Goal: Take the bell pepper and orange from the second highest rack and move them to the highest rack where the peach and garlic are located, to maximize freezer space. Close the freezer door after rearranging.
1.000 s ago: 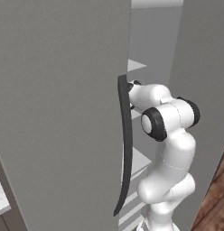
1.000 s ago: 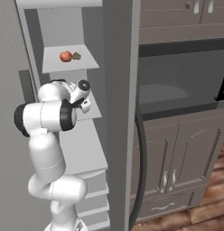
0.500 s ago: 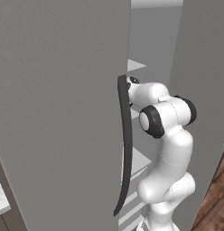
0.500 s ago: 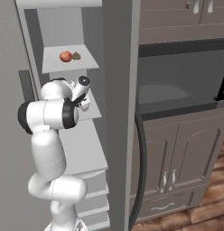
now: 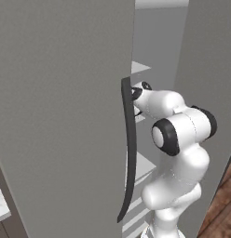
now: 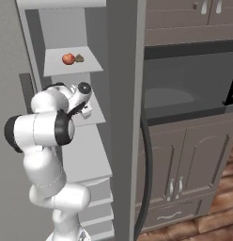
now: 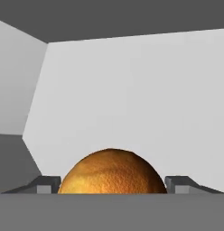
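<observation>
In the hand view, the orange (image 7: 111, 173) sits between my fingertips (image 7: 46, 184), which press on both of its sides, so my gripper (image 7: 111, 184) is shut on it. Pale freezer walls lie behind it. In the right base view, my hand (image 6: 84, 106) reaches into the second highest rack (image 6: 92, 120) of the freezer (image 6: 123, 56). On the highest rack (image 6: 55, 70) lie the peach (image 6: 68, 58) and the garlic (image 6: 79, 58). The bell pepper is hidden. The open freezer door (image 5: 61, 116) with its black handle (image 5: 129, 148) covers the left of the left base view.
A lower shelf (image 6: 90, 157) and drawers (image 6: 97, 207) lie beneath my arm. The freezer's other door (image 6: 125, 141) with a curved black handle (image 6: 146, 179) stands to the right. Beyond it are a dark oven (image 6: 189, 84) and grey cabinets (image 6: 189, 164).
The jaws have narrowed onto the orange. The hand has drawn back slightly at the second rack; the elbow and forearm have moved back and down.
</observation>
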Controlling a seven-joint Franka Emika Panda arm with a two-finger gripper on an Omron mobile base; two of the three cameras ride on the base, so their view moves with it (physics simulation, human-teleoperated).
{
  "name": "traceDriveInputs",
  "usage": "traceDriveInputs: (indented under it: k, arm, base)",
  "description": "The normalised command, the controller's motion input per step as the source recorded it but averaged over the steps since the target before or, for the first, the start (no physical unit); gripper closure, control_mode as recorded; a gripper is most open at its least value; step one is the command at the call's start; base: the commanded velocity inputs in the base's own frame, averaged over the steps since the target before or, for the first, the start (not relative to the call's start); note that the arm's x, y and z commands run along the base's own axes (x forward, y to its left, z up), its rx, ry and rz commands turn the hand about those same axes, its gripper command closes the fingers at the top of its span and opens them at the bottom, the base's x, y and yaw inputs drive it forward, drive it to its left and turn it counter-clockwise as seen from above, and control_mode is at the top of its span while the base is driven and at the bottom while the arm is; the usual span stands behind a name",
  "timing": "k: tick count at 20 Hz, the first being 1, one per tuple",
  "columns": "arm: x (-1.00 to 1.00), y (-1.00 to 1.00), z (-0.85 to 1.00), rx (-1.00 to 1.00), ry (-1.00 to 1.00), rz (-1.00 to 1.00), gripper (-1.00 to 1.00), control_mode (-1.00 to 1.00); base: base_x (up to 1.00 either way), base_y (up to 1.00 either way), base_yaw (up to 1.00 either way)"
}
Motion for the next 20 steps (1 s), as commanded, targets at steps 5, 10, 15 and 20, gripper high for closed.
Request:
traceDriveInputs:
  k: [5,10,15,20]
  arm:
    - [-0.9,-0.5,0.07,0.1,-0.29,-0.11,1.0,-1.0]
    - [-0.7,-0.56,0.45,0.04,-0.3,0.0,1.0,-1.0]
    - [-0.69,-0.47,0.71,0.01,-0.21,0.0,1.0,-1.0]
    - [-0.68,-0.31,0.79,0.04,-0.02,0.0,1.0,-1.0]
  base:
    - [0.0,0.0,0.0]
    - [0.0,0.0,0.0]
    - [0.0,0.0,0.0]
    - [0.0,0.0,0.0]
